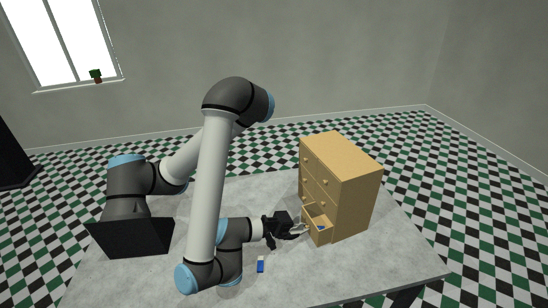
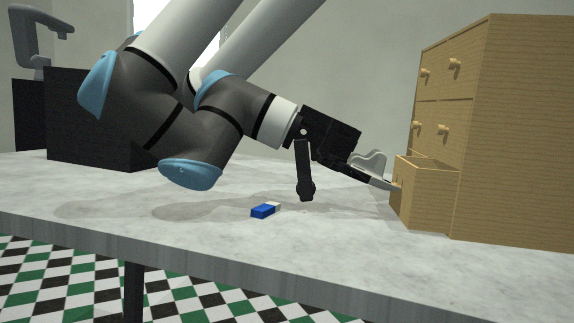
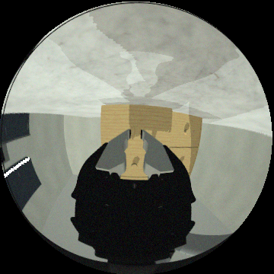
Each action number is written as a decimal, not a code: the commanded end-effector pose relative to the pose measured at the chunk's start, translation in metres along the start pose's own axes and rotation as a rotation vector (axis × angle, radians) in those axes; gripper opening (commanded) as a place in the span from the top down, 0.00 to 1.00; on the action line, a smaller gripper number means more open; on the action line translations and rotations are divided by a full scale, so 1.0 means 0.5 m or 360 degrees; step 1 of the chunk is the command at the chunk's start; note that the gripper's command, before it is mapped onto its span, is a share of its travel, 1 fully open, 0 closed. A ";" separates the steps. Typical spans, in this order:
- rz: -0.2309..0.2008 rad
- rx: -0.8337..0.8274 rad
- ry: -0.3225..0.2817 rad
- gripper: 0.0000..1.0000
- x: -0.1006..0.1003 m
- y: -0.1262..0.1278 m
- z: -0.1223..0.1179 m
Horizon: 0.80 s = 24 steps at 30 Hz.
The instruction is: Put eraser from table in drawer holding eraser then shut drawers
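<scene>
The wooden chest point(image 1: 356, 206) point(image 2: 513, 120) stands upright. Its bottom drawer point(image 1: 325, 238) point(image 2: 433, 196) point(image 3: 114, 122) on the side nearer the exterior camera is pulled part way out. A blue eraser point(image 1: 320, 227) lies inside near its front; only part shows. My gripper point(image 1: 307, 226) point(image 2: 397, 187) point(image 3: 135, 130) is shut on this drawer's knob, tilted downward in front of the drawer. The other eraser point(image 1: 260, 265) point(image 2: 264, 210), blue with a white end, lies on the table below and beside the gripper, away from the chest.
The other drawers look shut, with round knobs point(image 1: 325, 182) point(image 2: 443, 129) sticking out. The arm's elbow-like wrist joint point(image 1: 230, 268) point(image 2: 190, 172) hangs low over the table near the loose eraser. The black robot base block point(image 1: 130, 239) point(image 2: 88, 120) stands at the left.
</scene>
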<state>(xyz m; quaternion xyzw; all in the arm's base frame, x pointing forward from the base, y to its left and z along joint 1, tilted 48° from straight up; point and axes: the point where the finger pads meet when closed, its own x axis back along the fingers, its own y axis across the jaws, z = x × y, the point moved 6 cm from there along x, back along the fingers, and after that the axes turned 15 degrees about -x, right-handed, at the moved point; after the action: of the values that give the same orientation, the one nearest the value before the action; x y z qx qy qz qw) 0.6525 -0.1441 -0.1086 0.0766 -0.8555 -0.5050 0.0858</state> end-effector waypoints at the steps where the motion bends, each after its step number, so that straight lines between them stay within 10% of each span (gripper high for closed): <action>1: 0.0000 0.0001 -0.0001 0.93 0.003 0.000 0.000; 24: 0.0000 0.0001 -0.0001 0.93 0.010 -0.001 0.002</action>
<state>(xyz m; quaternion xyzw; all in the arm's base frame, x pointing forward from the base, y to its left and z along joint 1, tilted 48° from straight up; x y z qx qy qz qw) 0.6480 -0.1439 -0.1094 0.0766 -0.8555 -0.5050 0.0857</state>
